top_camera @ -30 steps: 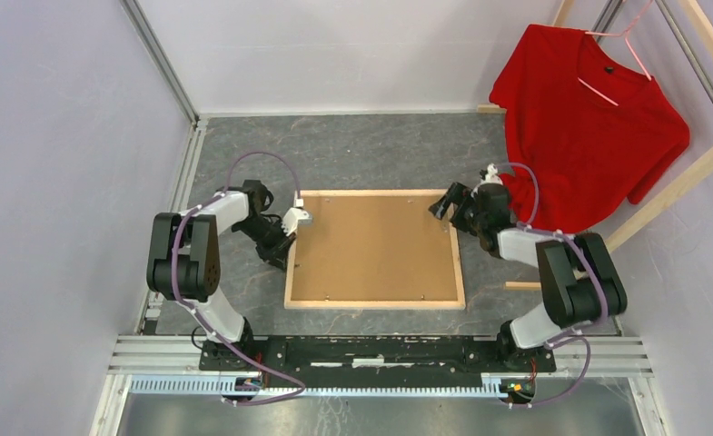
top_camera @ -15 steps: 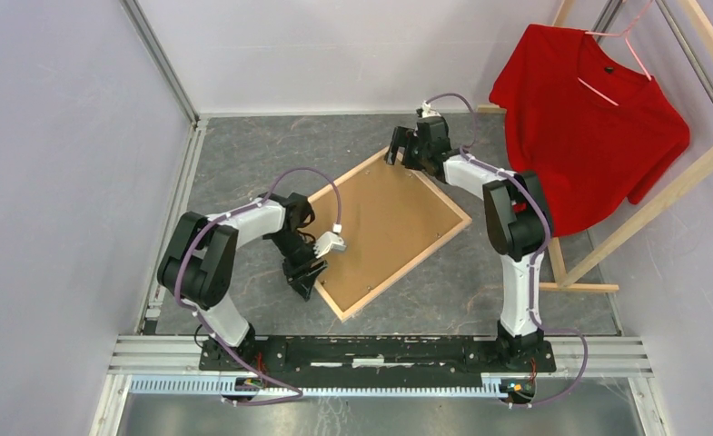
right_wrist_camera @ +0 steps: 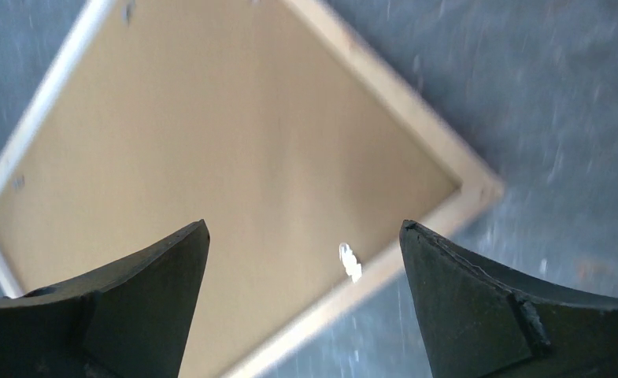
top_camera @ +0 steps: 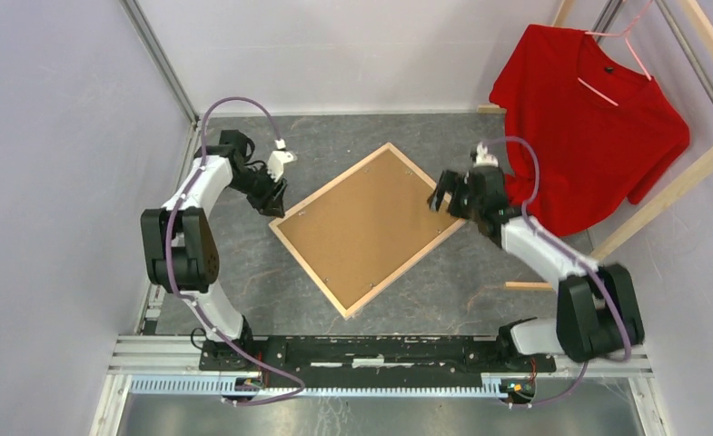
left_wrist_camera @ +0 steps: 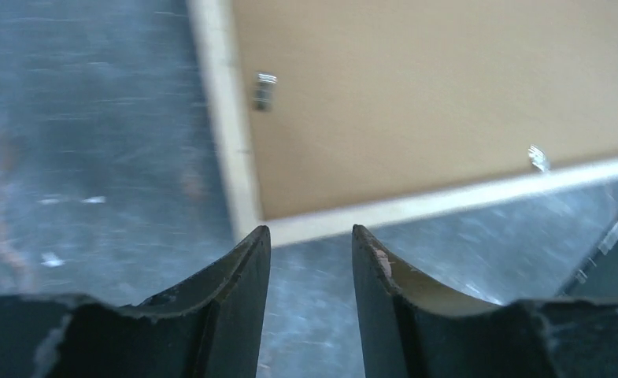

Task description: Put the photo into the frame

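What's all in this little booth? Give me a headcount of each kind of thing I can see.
Black-and-white robot arms: 2
Light-wood rectangular picture frame, lying back-up: 1
Brown hardboard backing sheet in it: 1
Red T-shirt: 1
Pink hanger: 1
Bare-wood clothes rack: 1
Total: 7

The table (top_camera: 352, 145) is seen from above and behind the arm bases. Each wrist view is taken close over its fingers, the left fingers (left_wrist_camera: 227, 315) and the right fingers (right_wrist_camera: 132, 307). Beyond the fingertips the frame (top_camera: 308, 268) is shared by all views.
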Tool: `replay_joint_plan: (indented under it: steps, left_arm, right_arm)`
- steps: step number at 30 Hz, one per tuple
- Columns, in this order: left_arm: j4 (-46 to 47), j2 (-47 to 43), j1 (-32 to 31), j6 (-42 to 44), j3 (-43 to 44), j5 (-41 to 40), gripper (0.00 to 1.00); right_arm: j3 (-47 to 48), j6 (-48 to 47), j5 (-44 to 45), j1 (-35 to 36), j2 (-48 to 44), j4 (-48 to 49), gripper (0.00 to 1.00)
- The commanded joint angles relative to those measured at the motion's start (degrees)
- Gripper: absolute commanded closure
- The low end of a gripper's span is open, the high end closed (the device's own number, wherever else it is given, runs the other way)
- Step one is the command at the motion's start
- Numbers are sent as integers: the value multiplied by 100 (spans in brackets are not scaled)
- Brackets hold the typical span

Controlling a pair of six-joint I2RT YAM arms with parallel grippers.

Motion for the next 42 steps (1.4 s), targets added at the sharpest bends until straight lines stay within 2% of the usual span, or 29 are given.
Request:
replay_joint_plan:
  steps: [1,5,7,9,12,18,24,28,31,34,38,42]
  left_arm:
    - [1346,885,348,-1153,549,-355,52]
    - [1627,1546,357,-1424,898,-449,53]
    - [1636,1815,349,-1487,961,-423,54]
    - [1607,1894,348,-1452,888,-304,55]
    - [1597,1829,324,-1262,501,-86,56]
    - [1128,1456,210,-553,-239,215,56]
    - [509,817,149,284,-1104,419,57]
    - [416,440,-183,396,-1639,467,56]
    - [580,253,-276,135,-1861,535,56]
    - [551,268,-222,-92,-1691,492,56]
    - [-94,218,52,228,-1418,741,52]
    - [-662,221,75,538,-1332,1186,48]
  right_arm:
    - [-1259,174,-615,80,-1268,40,2]
    - [-2257,336,-992,46,-2305,-154,2]
    - [-2751,568,-1298,40,-2617,72,2]
    - [-3148,824,-1536,35,-2714,567,2]
    - [-3329,1038,-1893,35,-2359,1306,2]
    - [-2650,1046,-2256,42,-996,2075,2]
    - [-1639,1024,-2428,77,214,2248,2]
    - [-1125,976,-2367,99,719,2235,2]
    - [-673,881,-2179,94,1053,2005,2]
    - [-466,773,-1733,83,994,1711,2]
    - [-667,633,-1061,139,286,1421,4]
    - [-1162,499,-686,578,-567,1453,12]
